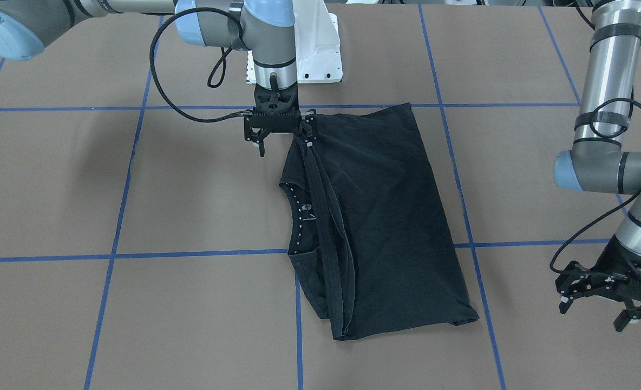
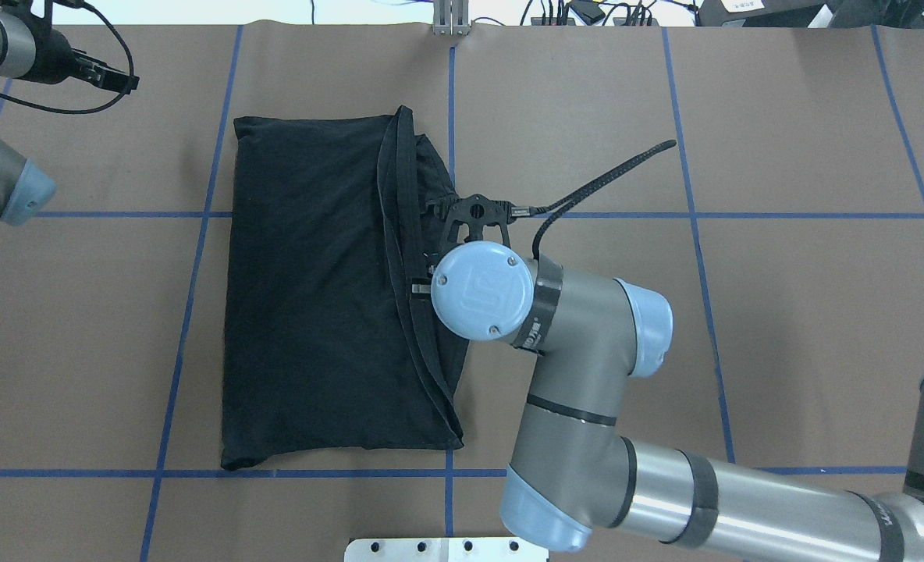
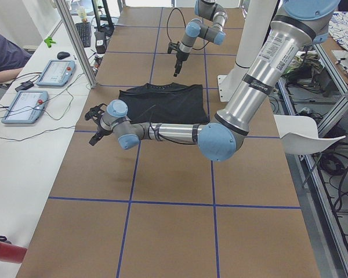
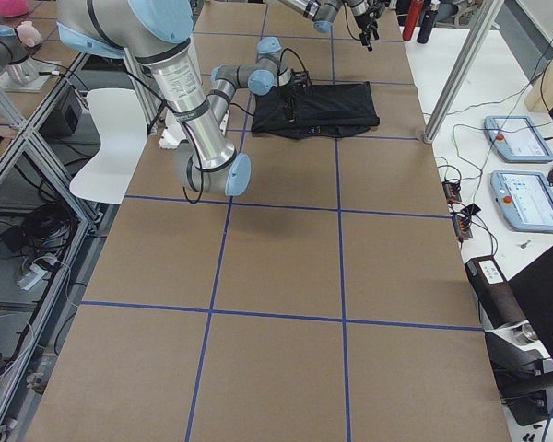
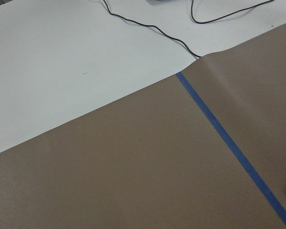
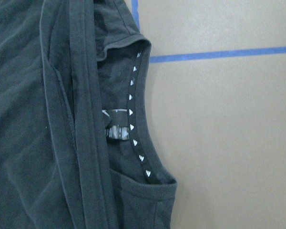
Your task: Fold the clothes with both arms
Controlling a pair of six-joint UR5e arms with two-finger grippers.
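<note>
Right claw (image 1: 284, 146) is hanging with its fingers spread wide at the folded edge of the black T-shirt (image 1: 391, 216), both fingers well above the cloth. The shirt is lying folded lengthwise on the brown table (image 1: 190, 189), collar beside this claw. Left claw (image 1: 594, 317), likewise spread, is hovering well apart from the shirt.

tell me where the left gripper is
In the front-facing view the left gripper hangs at the lower right, over the table, well clear of the T-shirt.
</note>
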